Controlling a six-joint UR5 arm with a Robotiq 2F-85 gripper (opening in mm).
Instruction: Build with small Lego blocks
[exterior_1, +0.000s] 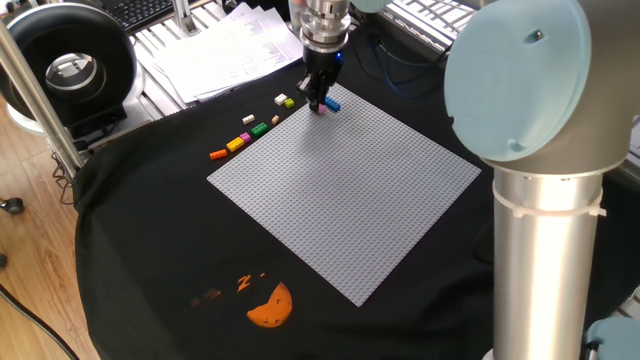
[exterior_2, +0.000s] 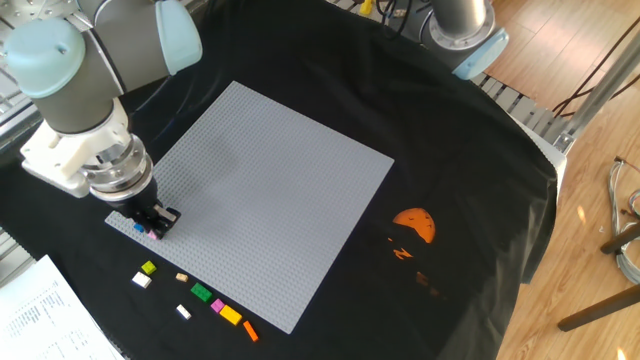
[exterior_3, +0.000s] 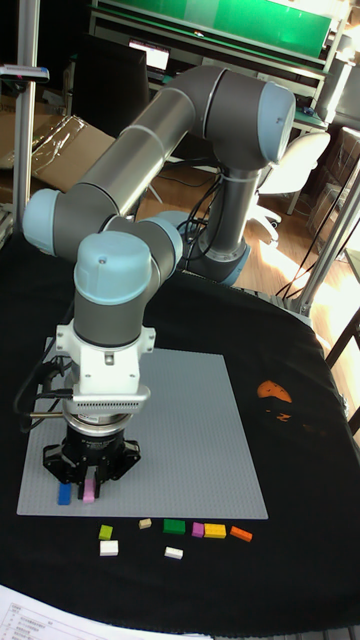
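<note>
My gripper (exterior_1: 318, 101) stands upright over the far corner of the grey baseplate (exterior_1: 340, 190), shut on a pink Lego block (exterior_3: 88, 491) whose bottom is at the plate's surface. A blue block (exterior_3: 64, 494) sits on the plate right beside it, also seen as the blue block (exterior_1: 332, 103). The other small Lego blocks lie in a loose row on the black cloth off the plate's edge: white (exterior_2: 141, 280), yellow-green (exterior_2: 148, 268), tan (exterior_2: 181, 277), green (exterior_2: 201, 292), pink (exterior_2: 216, 305), yellow (exterior_2: 231, 315), orange (exterior_2: 250, 331).
An orange half-round print (exterior_1: 270, 306) marks the cloth near the plate's opposite corner. White papers (exterior_1: 235, 50) lie past the cloth's edge behind the gripper. A black round device (exterior_1: 70, 60) stands at the far left. The arm's thick column (exterior_1: 535, 250) fills the right.
</note>
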